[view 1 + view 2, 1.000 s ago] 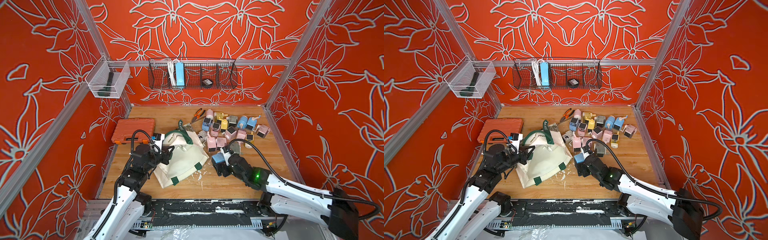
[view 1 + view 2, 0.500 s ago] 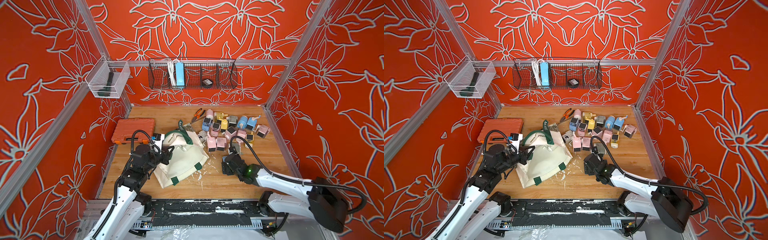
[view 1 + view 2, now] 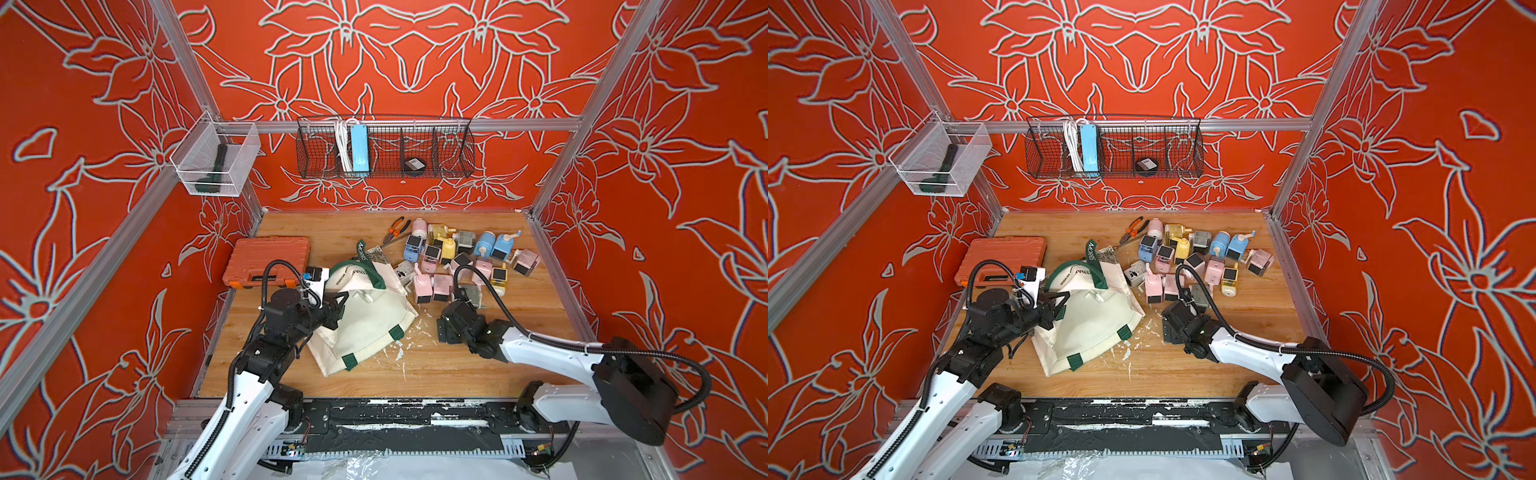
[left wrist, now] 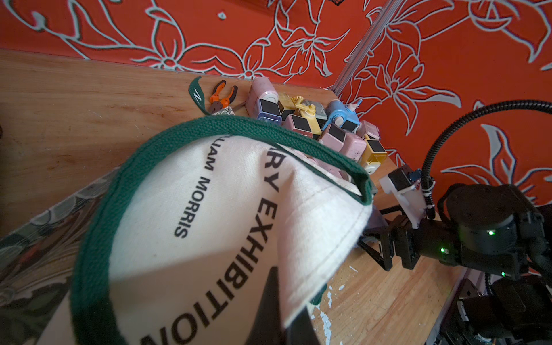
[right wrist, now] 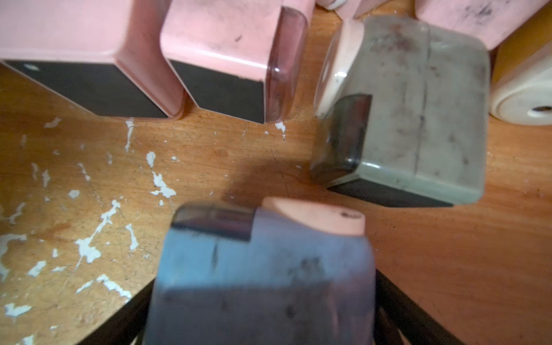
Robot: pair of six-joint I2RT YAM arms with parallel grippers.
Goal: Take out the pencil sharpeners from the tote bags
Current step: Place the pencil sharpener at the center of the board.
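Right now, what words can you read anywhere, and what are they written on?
"LIAM MORRIS": on the cream tote bag; its start is hidden behind the green strap.
"RY EXHIBITION": on the same tote bag, and the start is hidden too.
"MORRIS": on the loose strap end in a top view.
Too small to read: the label on the black object in the wire basket.

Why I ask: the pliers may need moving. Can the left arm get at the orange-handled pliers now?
Probably not. The left gripper is shut on the tote bag, and the pliers lie on the far side of the bag. It would have to let go first.
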